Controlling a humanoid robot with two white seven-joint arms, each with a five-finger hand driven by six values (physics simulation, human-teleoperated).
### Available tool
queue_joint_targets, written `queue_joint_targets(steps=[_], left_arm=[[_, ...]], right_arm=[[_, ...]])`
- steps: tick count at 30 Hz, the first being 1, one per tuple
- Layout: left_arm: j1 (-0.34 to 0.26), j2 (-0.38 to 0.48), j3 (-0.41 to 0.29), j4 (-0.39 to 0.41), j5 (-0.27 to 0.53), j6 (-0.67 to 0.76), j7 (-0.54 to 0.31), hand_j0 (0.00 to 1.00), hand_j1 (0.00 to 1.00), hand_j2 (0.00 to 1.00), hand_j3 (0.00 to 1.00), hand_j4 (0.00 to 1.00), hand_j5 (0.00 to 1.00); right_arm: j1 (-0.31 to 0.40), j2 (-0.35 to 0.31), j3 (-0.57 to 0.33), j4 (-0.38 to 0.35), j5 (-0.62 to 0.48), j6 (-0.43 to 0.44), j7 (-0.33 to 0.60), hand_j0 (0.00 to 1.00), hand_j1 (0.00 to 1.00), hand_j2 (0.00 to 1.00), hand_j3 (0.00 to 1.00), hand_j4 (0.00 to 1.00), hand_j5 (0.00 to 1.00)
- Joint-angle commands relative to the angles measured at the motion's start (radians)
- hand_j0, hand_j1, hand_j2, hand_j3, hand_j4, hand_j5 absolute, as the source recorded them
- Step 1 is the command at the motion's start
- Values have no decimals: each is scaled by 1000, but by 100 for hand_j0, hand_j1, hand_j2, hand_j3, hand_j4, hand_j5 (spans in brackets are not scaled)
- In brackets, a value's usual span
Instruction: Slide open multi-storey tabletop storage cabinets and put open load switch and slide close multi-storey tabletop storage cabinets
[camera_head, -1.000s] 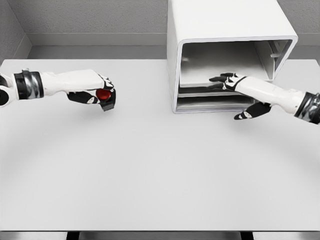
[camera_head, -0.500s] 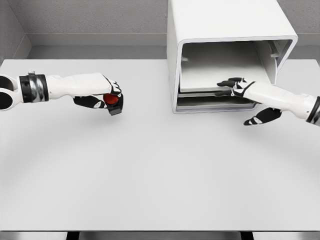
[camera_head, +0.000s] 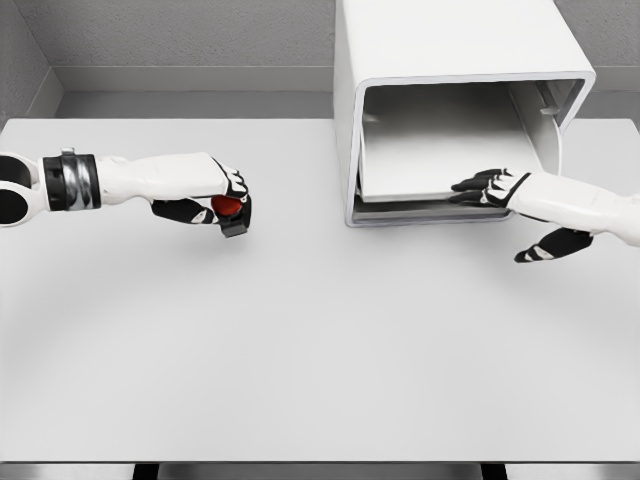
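Red shows between the fingers of our left robot hand (camera_head: 215, 196), which is curled around the load switch (camera_head: 229, 208), a small dark block with a red knob. We hold it clear above the white surface (camera_head: 300, 340), left of centre and well apart from the cabinet, so the switch is picked up but not yet stowed.

Further right stands the white storage cabinet (camera_head: 450, 60) at the back of the surface. Its upper drawer (camera_head: 440, 150) appears slid partly out towards us, the tray floor showing; a lower tier sits beneath it, apparently closed.

Our right robot hand (camera_head: 500, 188) lies at the drawer's front right edge, fingers extended flat along it and thumb hanging below, gripping nothing that we can make out. We judge the opening step done or nearly so. What remains: carry the switch across, set it in the tray, then push the drawer shut.
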Motion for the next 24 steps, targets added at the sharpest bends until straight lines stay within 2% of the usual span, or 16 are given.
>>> queue_joint_targets(steps=[1, 4, 8, 16, 22, 24], left_arm=[[-1, 1, 1, -14, 7, 2, 0, 46, 46, 46, 46, 46, 46], [0, 1, 1, -23, 7, 2, 0, 46, 46, 46, 46, 46, 46], [0, 0, 1, -24, 7, 2, 0, 46, 46, 46, 46, 46, 46], [-1, 0, 1, -27, 6, 2, 0, 46, 46, 46, 46, 46, 46], [-1, 0, 1, -27, 6, 2, 0, 46, 46, 46, 46, 46, 46], [-1, 1, 1, -27, 4, 2, 0, 46, 46, 46, 46, 46, 46]], right_arm=[[0, -28, 0, -34, -13, 1, 0, 100, 100, 100, 100, 100, 100], [0, -67, 0, -65, -31, 1, 0, 100, 100, 100, 100, 100, 100], [0, -87, 0, -88, -36, 1, 0, 100, 100, 100, 100, 100, 100], [14, -160, 0, -91, -57, 1, -38, 100, 100, 100, 100, 100, 100], [18, -176, 0, -109, -74, 1, -41, 100, 100, 100, 100, 100, 100], [18, -171, -48, -115, -83, 1, -52, 100, 100, 100, 100, 100, 100]])
